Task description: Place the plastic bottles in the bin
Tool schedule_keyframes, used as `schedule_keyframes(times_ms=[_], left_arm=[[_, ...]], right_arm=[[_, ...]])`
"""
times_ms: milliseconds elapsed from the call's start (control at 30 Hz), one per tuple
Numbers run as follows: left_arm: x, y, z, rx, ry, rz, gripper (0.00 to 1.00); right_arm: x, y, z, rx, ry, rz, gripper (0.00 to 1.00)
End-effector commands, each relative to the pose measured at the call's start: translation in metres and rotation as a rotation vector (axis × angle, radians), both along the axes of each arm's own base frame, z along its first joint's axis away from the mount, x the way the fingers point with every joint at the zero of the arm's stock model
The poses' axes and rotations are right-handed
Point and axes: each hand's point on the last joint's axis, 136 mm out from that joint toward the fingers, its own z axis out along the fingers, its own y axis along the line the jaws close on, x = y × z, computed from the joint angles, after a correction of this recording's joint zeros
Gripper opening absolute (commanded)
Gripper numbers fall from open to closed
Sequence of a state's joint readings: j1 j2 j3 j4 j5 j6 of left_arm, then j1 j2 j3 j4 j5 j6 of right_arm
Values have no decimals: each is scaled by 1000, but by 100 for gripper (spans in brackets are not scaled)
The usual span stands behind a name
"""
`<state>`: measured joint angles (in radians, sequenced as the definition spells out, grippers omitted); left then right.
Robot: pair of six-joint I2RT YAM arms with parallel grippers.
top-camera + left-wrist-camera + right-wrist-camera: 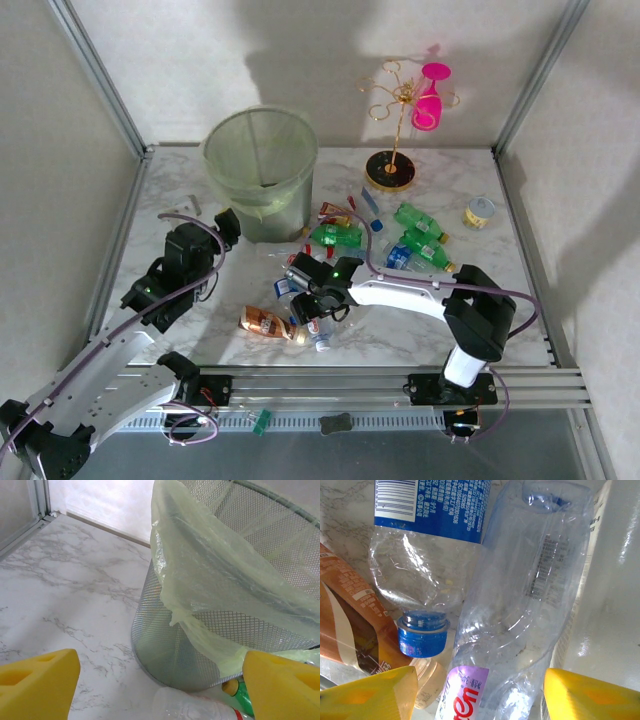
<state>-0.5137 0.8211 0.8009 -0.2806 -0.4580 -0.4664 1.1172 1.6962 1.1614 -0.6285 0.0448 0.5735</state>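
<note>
Right gripper (pixel 480 692) reaches low over the table (pixel 480 320), yellow pads flanking a clear purple-labelled bottle (pixel 520 605); whether they pinch it cannot be told. Left gripper (pixel 160 680), pads wide apart and empty, points at the bin (pixel 200 645) standing far left on the marble, its right side cut off in the left wrist view.

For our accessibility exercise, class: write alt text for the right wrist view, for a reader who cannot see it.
A clear bottle with a purple label lies between the yellow fingertips of the open right gripper. Left of it lie a blue-capped bottle and a brown bottle, all on a marble table.
</note>
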Motion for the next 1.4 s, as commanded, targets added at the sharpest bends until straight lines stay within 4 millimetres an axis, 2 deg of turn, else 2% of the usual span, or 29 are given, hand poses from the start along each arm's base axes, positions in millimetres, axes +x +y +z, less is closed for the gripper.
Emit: schedule_keyframes(times_ms=[0, 300, 433, 633, 733, 967, 1100, 1267, 1367], left_arm=[[-1, 3, -1, 21, -8, 10, 84], [-1, 4, -1, 17, -11, 14, 84], [-1, 4, -1, 17, -11, 19, 84], [-1, 5, -2, 20, -9, 23, 85], [-1, 3, -2, 21, -7, 15, 84], [4, -6, -4, 14, 4, -23, 84], [4, -23, -1, -35, 5, -110, 85], [-3, -66, 11, -146, -3, -343, 86], [-15, -95, 32, -226, -41, -513, 88]], right_arm=[[1, -1, -11, -34, 0, -23, 68], [17, -25, -20, -193, -84, -75, 68], [18, -28, -20, -216, -102, -69, 67], [14, -24, -29, -199, -78, -56, 58], [16, -22, -24, -184, -92, -58, 52], [16, -11, 30, 8, -172, -45, 48], [15, -17, 52, 98, -225, -52, 49], [20, -22, 91, 213, -319, -59, 48], [22, -22, 124, 323, -389, -61, 48]])
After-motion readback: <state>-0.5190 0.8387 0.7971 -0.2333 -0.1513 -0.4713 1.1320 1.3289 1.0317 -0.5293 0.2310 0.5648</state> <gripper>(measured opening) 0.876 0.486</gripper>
